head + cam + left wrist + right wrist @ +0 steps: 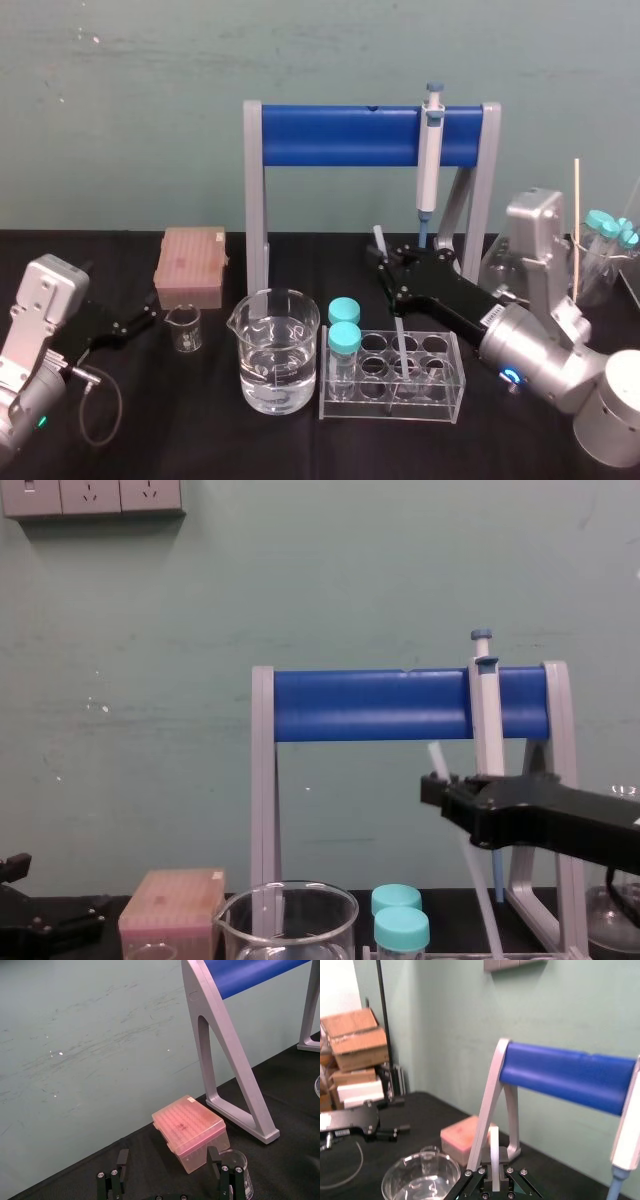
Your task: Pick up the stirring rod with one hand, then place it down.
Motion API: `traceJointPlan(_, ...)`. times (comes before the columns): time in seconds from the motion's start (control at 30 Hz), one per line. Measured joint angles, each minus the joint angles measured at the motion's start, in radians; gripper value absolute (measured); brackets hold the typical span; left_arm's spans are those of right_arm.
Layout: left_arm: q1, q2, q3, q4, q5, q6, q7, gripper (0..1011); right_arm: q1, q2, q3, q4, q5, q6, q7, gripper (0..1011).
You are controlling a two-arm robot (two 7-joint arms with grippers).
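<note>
Behind the black surface [200,430] stood a teal wall and the blue-barred pipette stand [340,135], with a pipette [430,160] hanging from its bar. I had the right tool [388,262] raised in front of the stand and the pipette's lower part, and its fingers were closed on the stirring rod [378,238]. In the right wrist view the rod stood pinched between the two pads [481,1176]. From the chest view the rod was tilted. Its short upper end poked above the tool, and its long lower part slanted down to the clear test-tube rack [455,385]. It seemed to end in one of the rack's wells, but I could not tell whether it touched the bottom. Two blue-capped tubes [344,325] stood at the rack's left end, beside the large beaker [278,350] of water. My left tool [148,318] lay low at the left, fingers spread apart, near the small beaker [184,327] and the pink tip box [192,265].
</note>
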Motion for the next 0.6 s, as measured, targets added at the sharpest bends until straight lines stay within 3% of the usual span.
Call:
traceJointPlan(0.37,0.000,0.000,0.000,0.000,0.000,0.000,0.000,1000,-0.092,-0.005,0.073,-0.074,0.024,-0.111,0.023,69)
traceJointPlan(0.6,0.000,0.000,0.000,0.000,0.000,0.000,0.000,1000,-0.083,-0.014,0.115,-0.099,0.032,-0.147,0.029,69)
